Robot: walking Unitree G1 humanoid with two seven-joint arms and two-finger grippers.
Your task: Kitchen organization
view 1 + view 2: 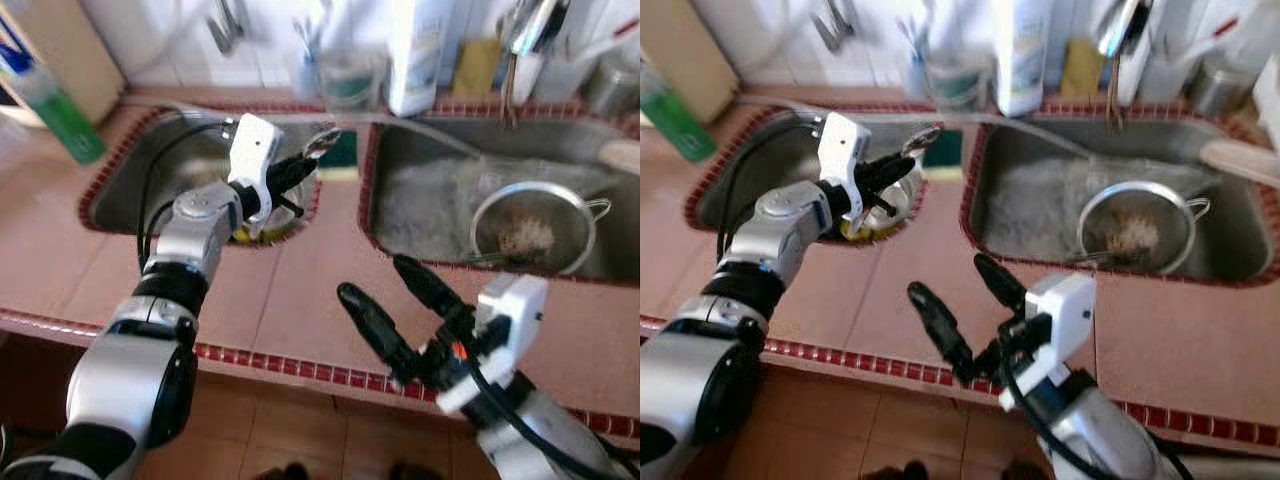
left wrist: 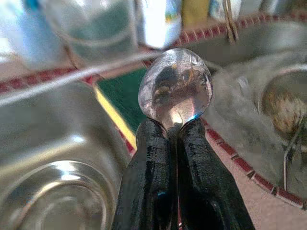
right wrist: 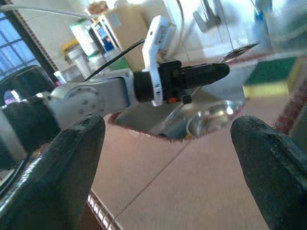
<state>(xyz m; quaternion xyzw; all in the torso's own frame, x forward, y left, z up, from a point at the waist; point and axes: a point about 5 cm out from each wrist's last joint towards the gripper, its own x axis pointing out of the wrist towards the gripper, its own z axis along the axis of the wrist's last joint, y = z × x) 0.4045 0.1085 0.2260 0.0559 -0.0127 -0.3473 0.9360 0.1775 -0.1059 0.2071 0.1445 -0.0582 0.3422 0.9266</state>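
Note:
My left gripper [image 1: 300,166] is shut on the handle of a metal spoon [image 1: 322,143], holding it above the right side of the left sink [image 1: 130,175]. The spoon's bowl [image 2: 175,88] sticks out past the black fingertips [image 2: 153,143], towards a green and yellow sponge [image 1: 342,155] on the divider between the sinks. A metal bowl [image 3: 211,117] lies in the left sink below the gripper. Over the pink tiled counter [image 1: 300,290], near its front edge, my right gripper [image 1: 375,278] stands open and holds nothing.
The right sink [image 1: 420,200] holds a metal strainer [image 1: 535,232] with scraps in it. Along the back stand a glass cup [image 1: 350,75], a white bottle [image 1: 415,50], a green bottle [image 1: 60,110] and utensils. Red trim [image 1: 290,365] marks the counter's front edge.

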